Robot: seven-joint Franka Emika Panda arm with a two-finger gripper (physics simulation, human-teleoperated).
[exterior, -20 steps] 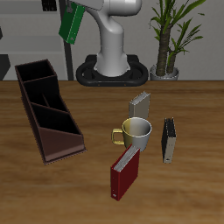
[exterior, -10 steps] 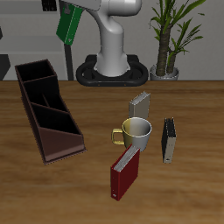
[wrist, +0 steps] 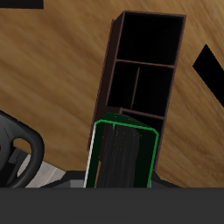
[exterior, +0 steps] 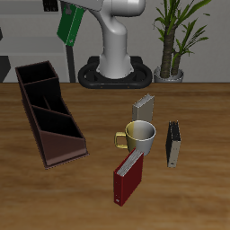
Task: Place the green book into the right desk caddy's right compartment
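Observation:
My gripper (exterior: 69, 9) is shut on the green book (exterior: 70, 25) and holds it high in the air, tilted, above the table's back edge. The book hangs over the area just behind the tall end of the right desk caddy (exterior: 47, 110), clear of it. The caddy is a long dark maroon box with inner dividers and lies on the table with its low end toward the front edge. In the wrist view the green book (wrist: 127, 159) fills the foreground, and the caddy's open compartments (wrist: 144, 70) lie below and beyond it.
A white-grey mug (exterior: 139, 137) with a yellow handle stands mid-table with a grey book (exterior: 144, 109) behind it, a dark book (exterior: 173, 144) beside it and a dark red book (exterior: 128, 176) nearer the front edge. The robot base (exterior: 119, 56) and a potted plant (exterior: 175, 40) stand at the back.
The gripper with the green book has shifted slightly sideways toward the caddy's side and a little upward. Nothing on the table has moved.

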